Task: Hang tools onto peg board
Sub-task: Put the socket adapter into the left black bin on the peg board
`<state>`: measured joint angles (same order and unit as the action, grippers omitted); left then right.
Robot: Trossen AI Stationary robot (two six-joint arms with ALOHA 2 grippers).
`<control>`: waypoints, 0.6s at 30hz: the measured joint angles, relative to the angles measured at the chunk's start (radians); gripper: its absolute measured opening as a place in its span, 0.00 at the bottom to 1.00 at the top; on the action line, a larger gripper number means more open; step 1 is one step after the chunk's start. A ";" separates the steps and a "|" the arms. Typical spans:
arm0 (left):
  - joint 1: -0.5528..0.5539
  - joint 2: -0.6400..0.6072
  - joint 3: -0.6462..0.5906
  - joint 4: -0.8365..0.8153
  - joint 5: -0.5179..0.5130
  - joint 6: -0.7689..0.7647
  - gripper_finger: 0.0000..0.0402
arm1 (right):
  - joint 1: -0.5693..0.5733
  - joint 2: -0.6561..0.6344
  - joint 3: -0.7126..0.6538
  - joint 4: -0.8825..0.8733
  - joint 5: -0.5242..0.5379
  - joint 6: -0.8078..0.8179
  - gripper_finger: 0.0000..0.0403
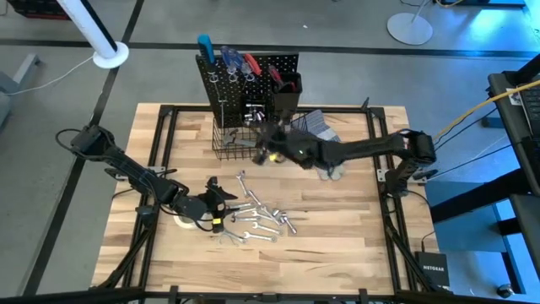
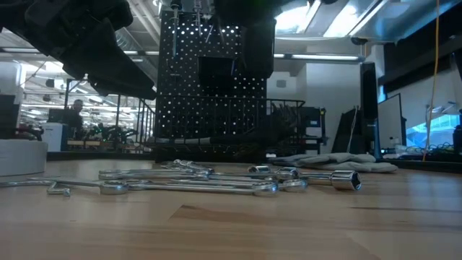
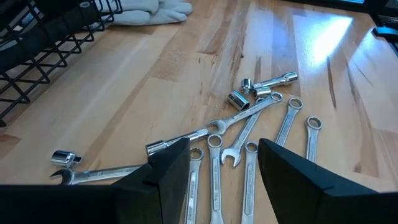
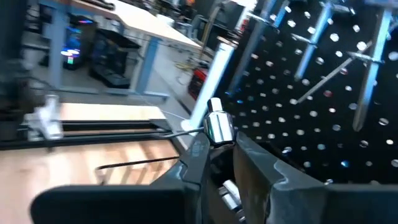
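Right pincer (image 4: 217, 165) clamped on socket just before peg board (image 1: 249, 80); could slip past the black bin. Left pincer (image 3: 224, 168) open, empty, over tabletop (image 1: 337, 245) wrenches (image 3: 249, 124)

We note a light wood-plank desk (image 1: 337, 253) standing on a grey floor (image 1: 59, 135), with a white round-based stand (image 1: 105, 46) at one far corner and another white base (image 1: 410, 28) further along. We see a dark rack with a yellow cable (image 1: 472, 110) beside the desk. Across the desk, we record bright ceiling lights (image 2: 346, 18), a lit monitor (image 2: 437, 133), and distant workbenches (image 4: 143, 28).
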<state>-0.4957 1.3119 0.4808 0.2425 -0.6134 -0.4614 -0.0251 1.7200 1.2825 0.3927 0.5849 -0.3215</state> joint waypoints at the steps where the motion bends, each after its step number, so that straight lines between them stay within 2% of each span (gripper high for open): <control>1: 0.000 0.000 0.000 0.001 0.000 0.000 0.45 | -0.016 0.014 0.014 0.000 0.000 0.002 0.15; 6: 0.000 0.000 0.000 0.000 0.000 -0.002 0.45 | -0.076 0.055 0.056 0.000 -0.001 0.006 0.15; 9: 0.000 0.000 0.000 0.001 0.000 -0.002 0.45 | -0.096 0.054 0.057 -0.007 0.001 0.033 0.19; 18: 0.000 0.000 0.000 -0.001 0.000 -0.003 0.45 | -0.074 0.050 0.057 -0.059 0.028 0.053 0.47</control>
<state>-0.4957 1.3121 0.4808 0.2419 -0.6131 -0.4640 -0.0991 1.7697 1.3399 0.3337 0.6133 -0.2686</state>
